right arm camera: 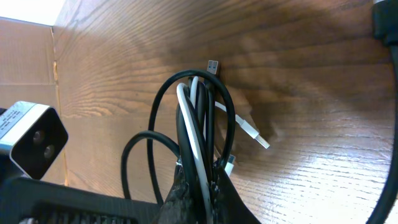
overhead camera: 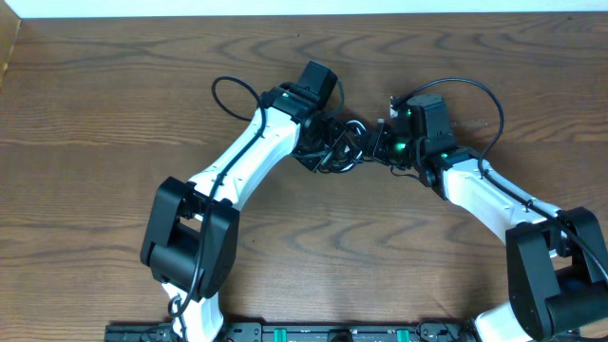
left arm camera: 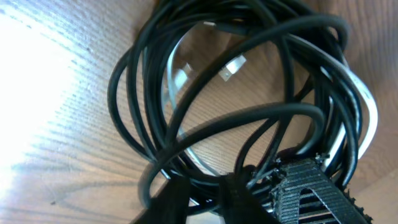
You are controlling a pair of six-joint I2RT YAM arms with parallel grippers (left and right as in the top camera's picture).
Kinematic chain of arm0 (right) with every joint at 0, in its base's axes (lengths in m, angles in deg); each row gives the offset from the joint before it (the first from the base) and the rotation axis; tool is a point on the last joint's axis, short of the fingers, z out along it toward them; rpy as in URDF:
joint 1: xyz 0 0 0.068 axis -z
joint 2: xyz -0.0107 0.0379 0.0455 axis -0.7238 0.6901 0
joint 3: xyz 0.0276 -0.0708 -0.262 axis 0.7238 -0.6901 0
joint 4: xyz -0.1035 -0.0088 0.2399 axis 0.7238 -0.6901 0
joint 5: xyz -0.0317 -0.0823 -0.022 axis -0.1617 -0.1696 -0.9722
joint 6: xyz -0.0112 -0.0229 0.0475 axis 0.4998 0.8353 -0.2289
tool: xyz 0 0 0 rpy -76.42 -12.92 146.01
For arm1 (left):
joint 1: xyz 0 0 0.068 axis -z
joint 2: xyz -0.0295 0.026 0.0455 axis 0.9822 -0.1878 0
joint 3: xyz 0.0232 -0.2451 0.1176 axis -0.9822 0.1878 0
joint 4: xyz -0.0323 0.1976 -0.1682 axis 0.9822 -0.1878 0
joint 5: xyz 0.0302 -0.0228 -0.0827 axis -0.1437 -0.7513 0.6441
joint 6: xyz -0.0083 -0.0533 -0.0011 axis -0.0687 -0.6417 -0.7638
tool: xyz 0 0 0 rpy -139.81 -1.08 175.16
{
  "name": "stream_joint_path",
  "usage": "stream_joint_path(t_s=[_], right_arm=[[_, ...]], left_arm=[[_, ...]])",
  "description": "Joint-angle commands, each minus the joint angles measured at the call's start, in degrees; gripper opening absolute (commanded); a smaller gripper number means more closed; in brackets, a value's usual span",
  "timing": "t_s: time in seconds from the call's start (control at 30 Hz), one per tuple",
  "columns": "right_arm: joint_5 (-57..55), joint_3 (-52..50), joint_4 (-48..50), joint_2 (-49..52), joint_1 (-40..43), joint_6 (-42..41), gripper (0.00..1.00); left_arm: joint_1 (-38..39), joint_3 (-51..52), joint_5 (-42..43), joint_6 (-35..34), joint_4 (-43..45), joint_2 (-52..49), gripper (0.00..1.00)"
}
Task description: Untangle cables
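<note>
Cables [overhead camera: 336, 149] sit in one knotted bundle at the middle of the table [overhead camera: 114, 85], between my two arms. My right gripper [right arm camera: 198, 186] is pinched on a sheaf of black strands with the white cable [right arm camera: 191, 134] among them. A white plug [right arm camera: 254, 135] and a black plug [right arm camera: 213, 65] stick out free just beside. My left gripper [overhead camera: 321, 142] is buried in the black loops from the other side, and I cannot tell whether its fingers are closed on any strand. To do this well, I judge I should hold the right side firm and take only one loop with the left. Then I draw apart slowly, watching that the free plugs do not snag and tighten the knot.
</note>
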Motion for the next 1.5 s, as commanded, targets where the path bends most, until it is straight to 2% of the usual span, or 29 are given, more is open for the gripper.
stream_joint_path(t_s=[0.0,0.07,0.2,0.4,0.53,0.63,0.77,1.17,1.37,1.47], right_arm=[[0.90,0.42,0.13,-0.39,0.15,0.79,0.01],[1.95,0.42,0.26,-0.42,0.15,0.63,0.01],[2.23,0.42,-0.04,-0.42,0.15,-1.86,0.01],[3.21,0.42,-0.22,-0.39,0.22,-2.45,0.01],[3.23,0.42,-0.20,-0.39,0.20,-3.54,0.01],[3.17,0.42,-0.20,-0.42,0.22,-3.67,0.01],[2.91,0.42,-0.42,-0.39,0.83,-3.48,0.01],[0.92,0.42,-1.25,-0.39,1.75,0.07,0.01],[-0.48,0.42,-1.95,-0.39,1.70,0.63,0.01],[-0.37,0.42,-1.95,-0.39,1.70,0.59,0.01]], left_arm=[[0.24,0.76,-0.52,2.51,-0.17,-0.55,0.33],[0.24,0.76,-0.50,2.91,-0.15,-0.55,0.38],[0.24,0.76,-0.48,3.06,0.48,-0.55,0.38],[0.26,0.76,6.12,7.72,4.46,-0.57,0.38],[0.26,0.76,6.45,7.74,4.74,-0.57,0.36],[0.26,0.76,6.45,7.78,4.72,-0.57,0.28],[0.24,0.76,6.40,8.02,4.72,-0.57,0.08],[0.07,0.74,6.45,17.66,6.12,-0.57,0.07],[-1.99,0.74,12.17,22.86,7.13,-0.57,0.07],[-2.97,0.74,12.55,23.19,7.26,-0.57,0.07]])
